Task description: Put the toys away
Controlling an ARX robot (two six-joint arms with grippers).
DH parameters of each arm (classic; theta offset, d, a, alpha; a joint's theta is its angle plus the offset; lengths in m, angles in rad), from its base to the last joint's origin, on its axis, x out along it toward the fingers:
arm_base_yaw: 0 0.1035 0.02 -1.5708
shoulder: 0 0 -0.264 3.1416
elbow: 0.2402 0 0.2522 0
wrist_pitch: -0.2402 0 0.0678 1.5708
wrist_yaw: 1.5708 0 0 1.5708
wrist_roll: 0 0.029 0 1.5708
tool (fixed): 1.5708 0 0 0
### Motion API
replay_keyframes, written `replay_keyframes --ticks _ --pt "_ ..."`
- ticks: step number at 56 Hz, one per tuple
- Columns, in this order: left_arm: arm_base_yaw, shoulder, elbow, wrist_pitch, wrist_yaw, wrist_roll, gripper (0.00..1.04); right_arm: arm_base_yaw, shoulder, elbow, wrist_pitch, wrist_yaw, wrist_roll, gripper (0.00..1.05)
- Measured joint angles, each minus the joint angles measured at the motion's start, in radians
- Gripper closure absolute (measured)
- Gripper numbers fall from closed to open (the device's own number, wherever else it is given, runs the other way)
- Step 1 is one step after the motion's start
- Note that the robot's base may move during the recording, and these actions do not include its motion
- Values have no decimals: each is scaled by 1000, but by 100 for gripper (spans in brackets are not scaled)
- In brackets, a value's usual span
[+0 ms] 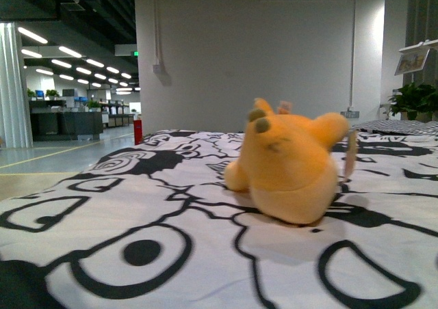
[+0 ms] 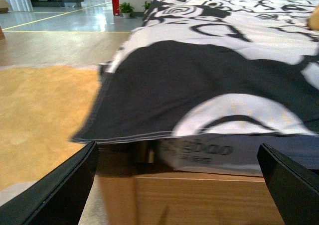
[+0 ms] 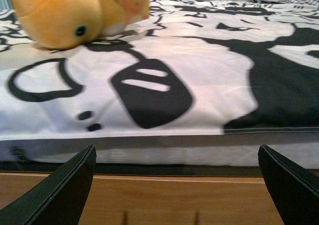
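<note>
**Left gripper [image 2: 177, 150] and right gripper [image 3: 175, 150] gaped empty at the bed edge, plush toy [image 1: 287, 165] ahead on the sheet**

Both grippers had their black fingers spread wide, one finger [image 2: 60, 190] at each side of its wrist view, and neither held anything. Directly ahead of the left gripper a corner of the black-and-white patterned sheet [image 2: 209, 80] hung over the mattress side [image 2: 214, 153], and the wooden bed frame [image 2: 199, 200] ran beneath it. The same layers faced the right gripper: wooden frame lowest, the pale mattress edge above it, and the sheet's hem on top.

The orange-yellow plush toy lay on its side on top of the sheet, further in on the bed. It was ahead of the right gripper and well apart from it, with a printed paper tag [image 3: 133, 3] hanging beside it. A stretch of sheet and the bed's edge lay between that gripper and the toy. From the left gripper the toy was far off toward the right arm's side, with only a sliver of it showing at the frame edge.

Beyond the bed stood a white wall [image 1: 246, 49]. Potted plants [image 1: 414, 100] were past the toy, and a red object [image 2: 115, 1] stood on the shiny floor far beyond the left gripper, with tan carpet [image 2: 40, 115] nearer to it.
</note>
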Motion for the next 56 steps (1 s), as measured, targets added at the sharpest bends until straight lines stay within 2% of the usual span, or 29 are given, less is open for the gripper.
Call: replay_keyframes --ticks 27,28,31,36,49,56 --pt "0 1 0 0 -5 0 6 0 0 0 0 1 2 7" --pt "0 1 0 0 -5 0 6 5 4 1 -4 16 10 7" --pt "0 1 0 0 -3 0 6 57 39 16 -64 187 88 7" --pt "0 1 0 0 -3 0 6 72 105 16 -56 306 176 7" --pt "0 1 0 0 -2 0 6 45 323 84 170 301 232 7" --pt "0 1 0 0 -2 0 6 28 568 177 420 293 213 7"
